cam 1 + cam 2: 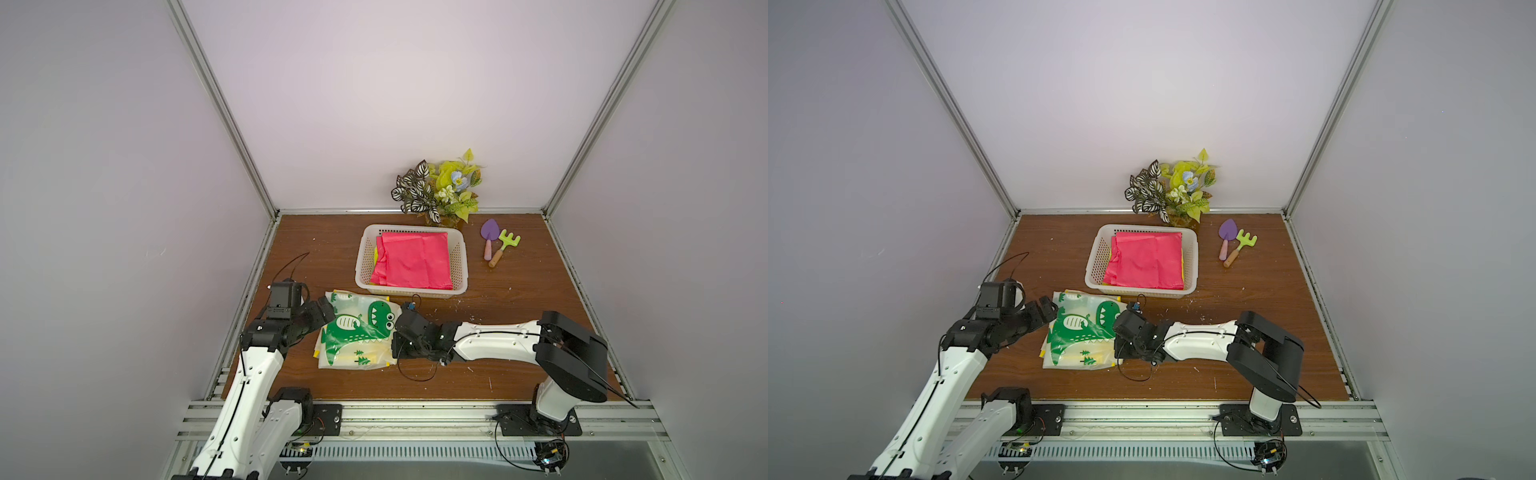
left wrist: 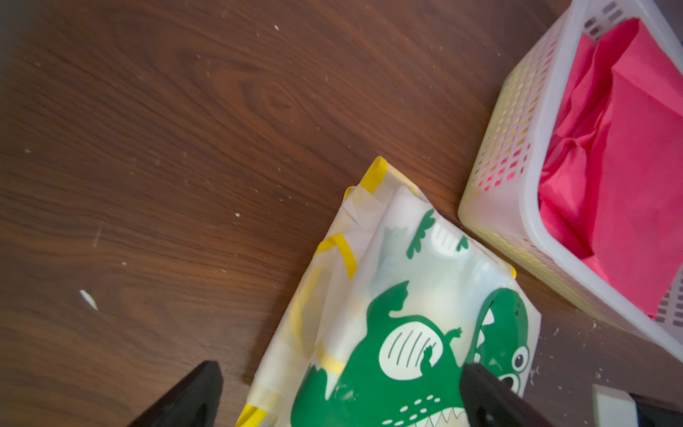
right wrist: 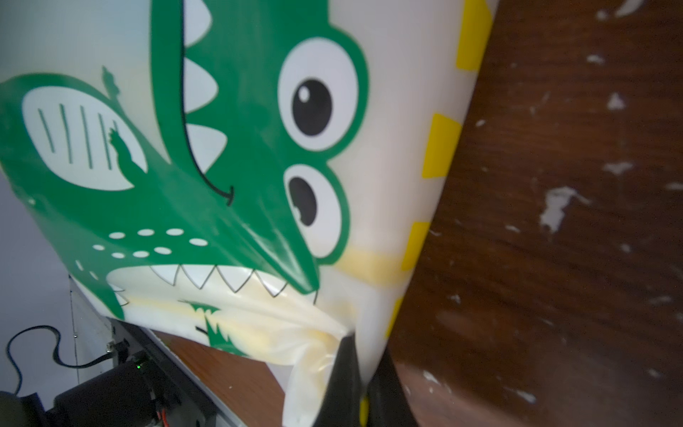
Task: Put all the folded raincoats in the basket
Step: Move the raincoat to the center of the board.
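Raincoat translucent, green dinosaur print, right pincer pinching edge, left pincer spread

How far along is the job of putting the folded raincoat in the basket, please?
Done: the basket already holds a folded pink garment. In hand: the right gripper is shut on an edge of the dinosaur raincoat, which lies on the table in front of the basket; the left gripper is open at its opposite side. Left: lifting the raincoat and setting it in the basket.

Pale walls, brown wooden tabletop
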`<action>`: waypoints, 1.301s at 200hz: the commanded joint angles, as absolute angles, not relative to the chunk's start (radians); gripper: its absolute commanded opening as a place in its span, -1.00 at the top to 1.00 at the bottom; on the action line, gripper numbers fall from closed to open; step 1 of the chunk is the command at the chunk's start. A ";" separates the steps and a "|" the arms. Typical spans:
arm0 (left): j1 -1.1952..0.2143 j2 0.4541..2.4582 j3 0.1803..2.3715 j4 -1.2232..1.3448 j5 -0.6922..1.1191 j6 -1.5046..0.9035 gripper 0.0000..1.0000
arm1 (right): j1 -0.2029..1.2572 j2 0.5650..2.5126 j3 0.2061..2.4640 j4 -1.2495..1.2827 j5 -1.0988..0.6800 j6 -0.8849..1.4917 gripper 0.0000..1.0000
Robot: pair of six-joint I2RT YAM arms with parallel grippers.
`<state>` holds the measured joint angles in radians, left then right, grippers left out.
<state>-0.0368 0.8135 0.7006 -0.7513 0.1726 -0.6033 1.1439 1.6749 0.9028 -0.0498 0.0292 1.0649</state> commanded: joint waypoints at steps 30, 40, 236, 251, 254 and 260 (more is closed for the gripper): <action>-0.237 0.873 0.664 -0.682 0.218 -0.662 -1.00 | 1.108 1.517 0.789 -0.193 0.064 1.116 1.00; -0.257 0.894 0.654 -0.675 0.222 -0.663 -1.00 | 1.092 1.492 0.771 -0.211 0.061 1.105 1.00; -0.449 1.111 0.462 -0.308 0.239 -0.721 -0.39 | 0.992 1.470 0.758 -0.325 0.017 0.964 0.28; -0.449 1.126 0.447 -0.293 0.233 -0.716 -0.35 | 0.991 1.427 0.756 -0.316 0.032 0.969 0.03; -0.449 1.128 0.444 -0.290 0.230 -0.715 -0.35 | 0.992 1.416 0.756 -0.316 0.036 0.972 -0.03; -0.449 1.133 0.437 -0.284 0.228 -0.714 -0.33 | 0.992 1.392 0.755 -0.315 0.047 0.977 -0.13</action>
